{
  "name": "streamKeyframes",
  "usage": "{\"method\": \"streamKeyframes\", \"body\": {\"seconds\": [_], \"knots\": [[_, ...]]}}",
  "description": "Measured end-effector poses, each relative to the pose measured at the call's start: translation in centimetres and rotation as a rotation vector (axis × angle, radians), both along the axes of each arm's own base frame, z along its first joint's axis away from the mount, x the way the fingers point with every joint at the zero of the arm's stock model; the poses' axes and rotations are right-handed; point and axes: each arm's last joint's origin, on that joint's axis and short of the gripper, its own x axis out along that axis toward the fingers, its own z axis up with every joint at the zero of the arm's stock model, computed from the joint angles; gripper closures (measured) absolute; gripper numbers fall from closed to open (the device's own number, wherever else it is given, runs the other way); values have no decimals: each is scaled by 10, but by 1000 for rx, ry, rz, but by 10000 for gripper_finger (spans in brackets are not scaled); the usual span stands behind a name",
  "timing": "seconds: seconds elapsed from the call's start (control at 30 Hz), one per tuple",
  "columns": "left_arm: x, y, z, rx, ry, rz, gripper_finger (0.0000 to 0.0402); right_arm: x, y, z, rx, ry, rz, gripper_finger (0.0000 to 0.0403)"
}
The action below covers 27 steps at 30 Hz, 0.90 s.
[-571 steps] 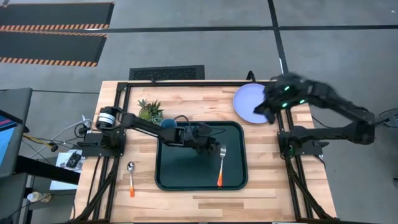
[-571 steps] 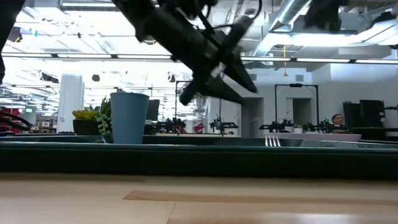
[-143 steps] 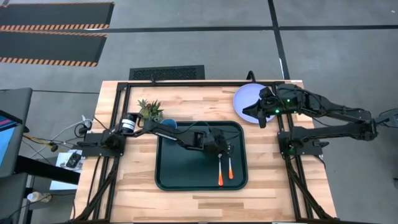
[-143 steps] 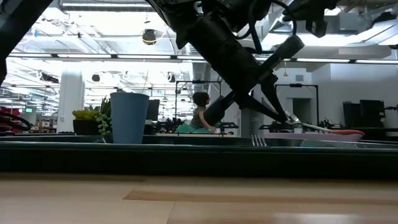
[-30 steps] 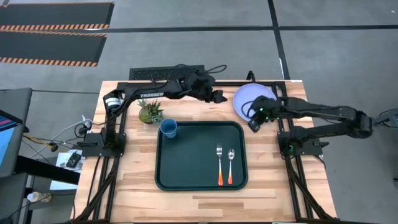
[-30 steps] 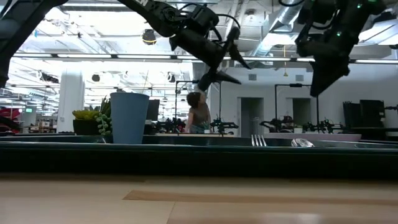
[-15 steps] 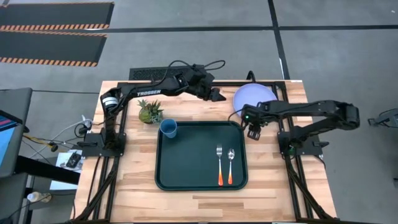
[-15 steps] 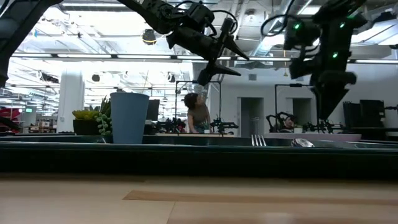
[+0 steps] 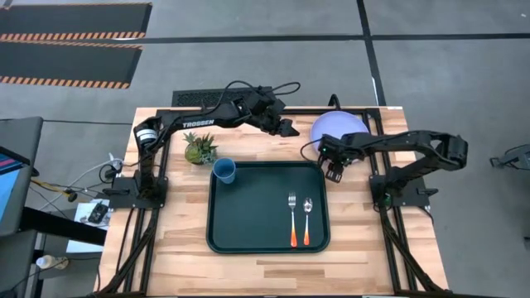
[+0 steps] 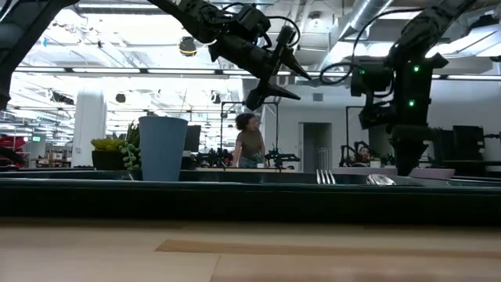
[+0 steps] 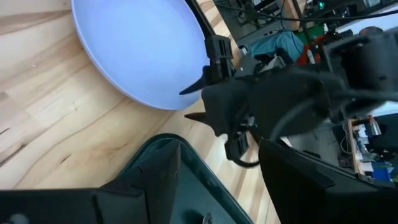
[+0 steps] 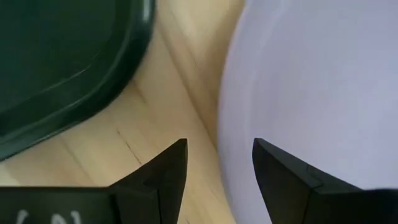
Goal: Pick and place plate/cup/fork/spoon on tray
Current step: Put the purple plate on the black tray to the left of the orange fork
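Note:
The lavender-blue plate [image 9: 339,126] lies flat on the wood at the table's far right, beside the dark green tray [image 9: 248,223]. The blue cup [image 9: 224,170] stands in the tray's far left corner. The fork [image 9: 291,219] and the spoon [image 9: 307,218] lie side by side on the tray's right part. My right gripper [image 9: 333,171] is open and points down at the plate's near left rim [image 12: 225,134]; one finger is over the wood, the other over the plate. My left gripper [image 9: 287,128] is open and empty, raised above the far edge left of the plate. My right gripper stands astride the plate's near left rim [image 12: 225,134], its fingers [image 12: 283,171] pointing down from above. I cannot tell whether they touch the plate. The plate lies flat on the table.
A small green potted plant [image 9: 199,147] stands on the wood left of the cup. The tray's far right corner [image 12: 74,68] lies close to the plate's rim. A person [image 10: 250,145] stands in the room behind the table.
My right gripper has gone down and a little toward the table's left, from above the plate to its near left rim, and has turned to point straight down. The plate, tray, cup and fork have stayed in place; the spoon has moved from the wood left of the tray into the tray.

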Motion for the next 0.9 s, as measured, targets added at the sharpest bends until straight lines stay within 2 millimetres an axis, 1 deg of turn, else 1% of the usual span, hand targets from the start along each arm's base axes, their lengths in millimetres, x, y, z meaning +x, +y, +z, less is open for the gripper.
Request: {"method": "streamKeyframes", "body": {"seconds": [0.2, 0.3, 0.37, 0.47, 0.5, 0.53, 0.6, 0.7, 0.9], "knots": [[0, 0, 0, 2, 1, 3, 198, -10, -3, -16, 32, -38, -76, 200], [0, 0, 0, 3, 1, 6, 198, -13, -2, -22, 31, -61, -134, 222], [0, 0, 0, 3, 1, 6, 198, -14, -2, -22, 33, -66, -164, 261], [0, 0, 0, 4, 1, 7, 198, -14, -3, -19, 6, -76, -199, 351], [0, 0, 0, 4, 2, 8, 198, -13, -3, -18, -4, -80, -207, 373], [0, 0, 0, 4, 1, 8, 198, -13, -4, -16, -7, -88, -213, 383], [0, 0, 0, 4, 1, 8, 198, -11, -5, -11, -12, -89, -228, 383], [0, 0, 0, 2, 2, 7, 198, -5, -6, 5, -29, -93, -221, 395], [-2, 5, 0, 0, 2, 18, 198, 11, -6, 57, -62, -133, -110, 399]]}}
